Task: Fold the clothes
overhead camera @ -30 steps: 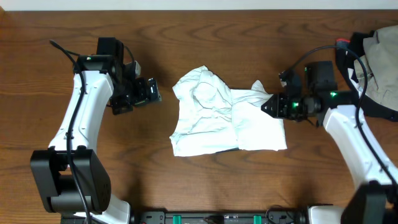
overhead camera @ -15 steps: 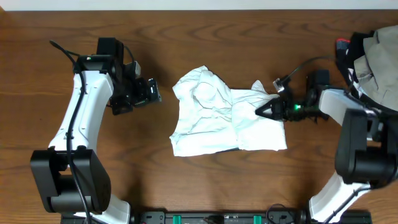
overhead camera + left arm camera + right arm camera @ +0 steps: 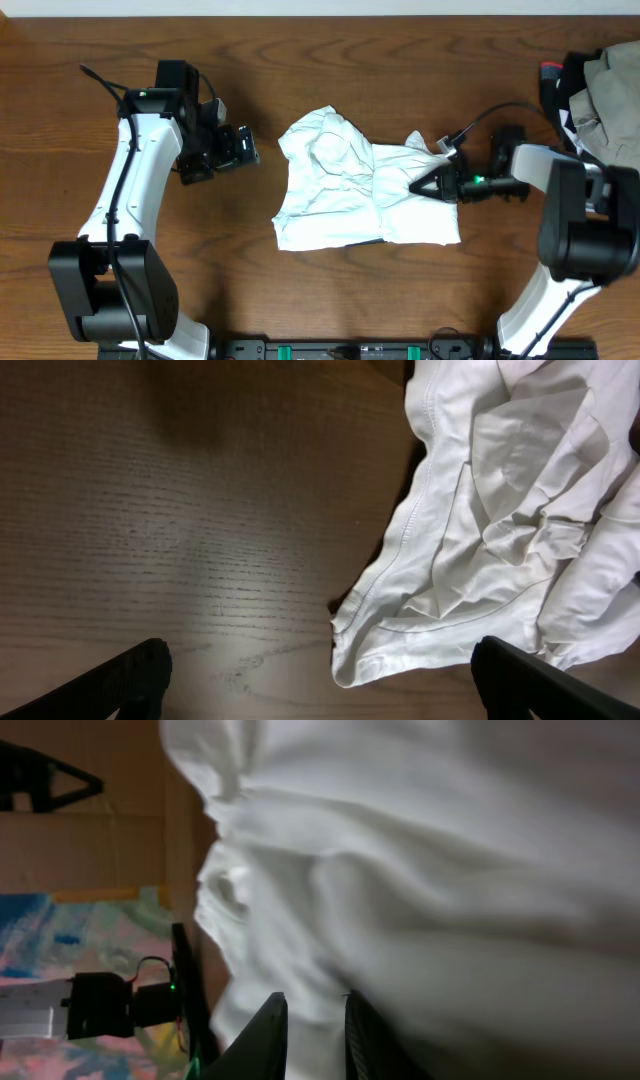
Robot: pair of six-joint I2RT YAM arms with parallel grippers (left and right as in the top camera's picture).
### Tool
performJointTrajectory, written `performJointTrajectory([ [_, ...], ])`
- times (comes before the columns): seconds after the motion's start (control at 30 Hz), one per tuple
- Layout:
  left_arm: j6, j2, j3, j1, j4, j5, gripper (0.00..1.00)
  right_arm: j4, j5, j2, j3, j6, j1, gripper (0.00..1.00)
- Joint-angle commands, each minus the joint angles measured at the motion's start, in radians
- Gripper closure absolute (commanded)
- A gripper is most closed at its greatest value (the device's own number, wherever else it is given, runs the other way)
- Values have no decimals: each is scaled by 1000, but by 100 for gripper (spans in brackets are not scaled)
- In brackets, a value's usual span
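The right gripper (image 3: 420, 185) lies low at the right-hand edge of the white garment (image 3: 340, 190), turned on its side so that its tip points toward the middle of the table (image 3: 300, 60). In the wrist view its jaws stand narrow (image 3: 312, 1020), with white cloth (image 3: 420, 870) running between and beyond them. That picture is blurred, but it looks like a bare touch on top of the fabric rather than a pinch.

The garment is crumpled and partly doubled over near the table's centre. It has a puffed ridge toward the far left and a flatter flap on the right, under the gripper.

The left gripper (image 3: 245, 150) hovers just beside the garment's left edge with its jaws spread wide and nothing in them. Its wrist view (image 3: 320, 660) shows bare wood below and a stitched hem (image 3: 490, 510) off to one side.

A heap of other clothing (image 3: 610, 90) sits at the far right of the table, well apart from the work.

The step in hand seems to be pressing or smoothing the right flap where it lies. The fold is only begun, since the cloth is far from a neat bundle. Next, the right arm would need to lift that edge clear of the wood and draw it leftward over the body. The left gripper would have to pin or catch the opposite hem so that the whole piece does not drag along.
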Motion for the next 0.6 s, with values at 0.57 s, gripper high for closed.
performJointTrajectory([
  [0.57,10,7,-8,0,6,-13,2,-1,15,-285,-130,48,168,71],
])
